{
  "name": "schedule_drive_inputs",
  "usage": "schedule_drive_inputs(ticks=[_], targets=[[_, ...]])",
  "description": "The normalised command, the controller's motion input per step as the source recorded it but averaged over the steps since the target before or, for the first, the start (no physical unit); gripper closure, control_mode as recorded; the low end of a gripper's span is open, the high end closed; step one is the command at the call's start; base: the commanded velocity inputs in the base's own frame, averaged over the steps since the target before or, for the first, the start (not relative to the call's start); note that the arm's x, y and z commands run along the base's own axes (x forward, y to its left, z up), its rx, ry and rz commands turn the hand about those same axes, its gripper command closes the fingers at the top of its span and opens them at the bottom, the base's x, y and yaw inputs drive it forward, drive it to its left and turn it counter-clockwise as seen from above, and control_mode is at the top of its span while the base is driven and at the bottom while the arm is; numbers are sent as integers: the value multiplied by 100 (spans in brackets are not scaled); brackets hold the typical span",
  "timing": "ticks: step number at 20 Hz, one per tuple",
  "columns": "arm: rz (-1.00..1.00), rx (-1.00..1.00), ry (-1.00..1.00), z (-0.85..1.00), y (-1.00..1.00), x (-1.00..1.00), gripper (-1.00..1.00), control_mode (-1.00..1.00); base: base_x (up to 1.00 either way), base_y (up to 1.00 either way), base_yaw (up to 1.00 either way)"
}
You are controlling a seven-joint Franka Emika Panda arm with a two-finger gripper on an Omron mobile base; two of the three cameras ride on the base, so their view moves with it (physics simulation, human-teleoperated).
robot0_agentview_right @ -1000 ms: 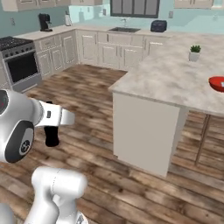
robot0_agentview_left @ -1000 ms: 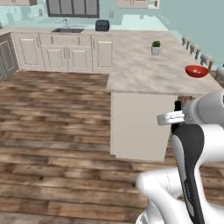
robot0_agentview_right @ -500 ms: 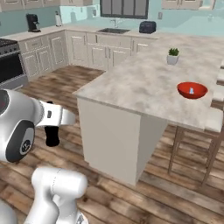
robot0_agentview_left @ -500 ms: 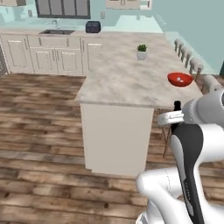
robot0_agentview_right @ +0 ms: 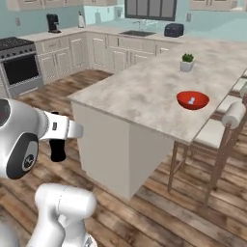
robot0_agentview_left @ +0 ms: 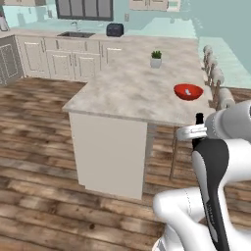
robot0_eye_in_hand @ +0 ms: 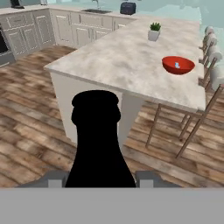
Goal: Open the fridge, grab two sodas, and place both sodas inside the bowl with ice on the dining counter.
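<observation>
Since a moment ago your base has swung toward the desk [robot0_eye_in_hand: 127, 65], now nearer; your pincer [robot0_eye_in_hand: 97, 177] grips the dark soda [robot0_eye_in_hand: 97, 144] upright; beyond it, across the desk, sits the red bowl [robot0_eye_in_hand: 178, 65] with ice.

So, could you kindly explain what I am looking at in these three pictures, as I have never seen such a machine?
This is a rendered kitchen with a white robot arm on a driving base. Two pictures come from cameras on that base, behind the arm to its left and right. The third comes from a camera on the hand, looking along the pincer. The pincer is closed on a dark soda bottle, the black shape in the hand view. Ahead stands the dining counter, a beige marble-look island. On it lie a red bowl with white ice cubes and a small potted plant. Stools line its right side.
</observation>
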Motion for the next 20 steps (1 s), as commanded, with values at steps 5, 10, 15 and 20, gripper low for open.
schedule_drive_inputs(ticks=[5,10,15,20], targets=[[0,0,0,0,0,0,100,100,2,-87,35],[0,0,0,0,0,0,100,100,3,-82,37],[0,0,0,0,0,0,100,100,7,-82,37],[0,0,0,0,0,0,100,100,15,-85,36]])
